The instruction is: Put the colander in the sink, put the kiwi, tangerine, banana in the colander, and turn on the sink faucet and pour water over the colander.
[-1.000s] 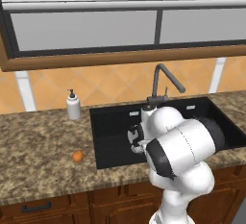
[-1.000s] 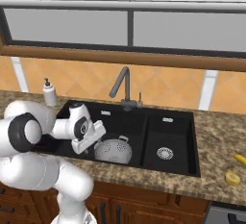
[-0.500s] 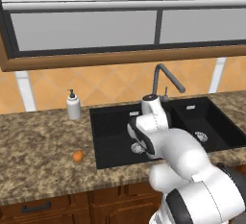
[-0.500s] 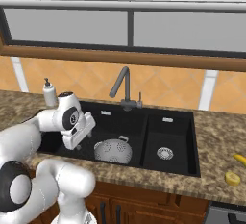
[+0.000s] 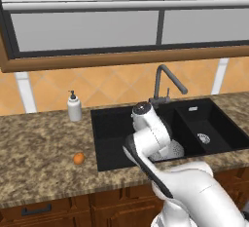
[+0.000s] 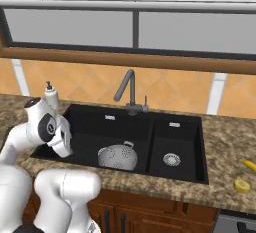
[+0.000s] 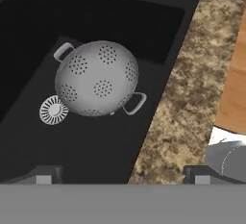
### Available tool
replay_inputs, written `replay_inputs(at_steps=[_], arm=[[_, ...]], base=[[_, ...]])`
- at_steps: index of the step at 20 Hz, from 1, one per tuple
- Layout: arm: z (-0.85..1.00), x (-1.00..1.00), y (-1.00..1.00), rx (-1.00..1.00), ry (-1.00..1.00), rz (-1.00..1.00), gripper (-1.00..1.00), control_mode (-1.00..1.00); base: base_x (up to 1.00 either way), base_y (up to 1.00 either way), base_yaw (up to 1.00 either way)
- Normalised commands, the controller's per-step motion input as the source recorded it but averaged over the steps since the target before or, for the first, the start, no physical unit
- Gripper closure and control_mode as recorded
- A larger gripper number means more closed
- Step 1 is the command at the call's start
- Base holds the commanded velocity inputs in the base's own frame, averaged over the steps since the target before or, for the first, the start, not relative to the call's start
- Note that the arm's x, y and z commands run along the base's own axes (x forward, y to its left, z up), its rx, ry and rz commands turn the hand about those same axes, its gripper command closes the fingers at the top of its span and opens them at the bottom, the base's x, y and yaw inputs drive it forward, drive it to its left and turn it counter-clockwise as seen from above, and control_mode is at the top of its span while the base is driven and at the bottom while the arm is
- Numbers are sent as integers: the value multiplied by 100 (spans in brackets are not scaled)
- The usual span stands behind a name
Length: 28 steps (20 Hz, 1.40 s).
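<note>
So, starting at the left, we find the tangerine (image 5: 79, 158) alone on the granite counter (image 5: 39, 148), close beside the sink's left edge, with the soap bottle (image 5: 74, 106) standing behind it near the wall; it is not yet collected. Next comes the colander (image 6: 118, 157), which we read as already set down in the large basin, beside the silver drain (image 7: 53, 110). In the hand view its outer, rounded side seems to face us, so we judge it may lie mouth-down, though we cannot be sure. Our gripper (image 7: 120, 176) hangs above the front edge of the sink, jaws spread as wide as they go and holding nothing, which suits a hand free for the next pick. Behind the divider the faucet (image 6: 127, 89) stands with its spout angled toward the large basin. At far right two yellow pieces (image 6: 243, 184) lie on the counter; one is cut off by the frame edge, and we cannot tell which is the banana or the kiwi.
</note>
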Motion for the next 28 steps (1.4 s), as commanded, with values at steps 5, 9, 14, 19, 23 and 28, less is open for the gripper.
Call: replay_inputs(at_steps=[5, 9, 14, 19, 23, 28], arm=[[29, -29, 44, -20, 2, 89, -100, -100], [36, 0, 48, 0, 17, 77, -100, -100], [43, 2, 53, 0, 24, 73, -100, -100], [43, 3, 57, 0, 24, 59, -100, -100], [13, 3, 74, -7, 8, 25, -100, -100], [1, 32, 86, -10, 4, 2, -100, -100]], base=[[0, 0, 0], [0, 0, 0], [0, 0, 0], [0, 0, 0], [0, 0, 0], [0, 0, 0]])
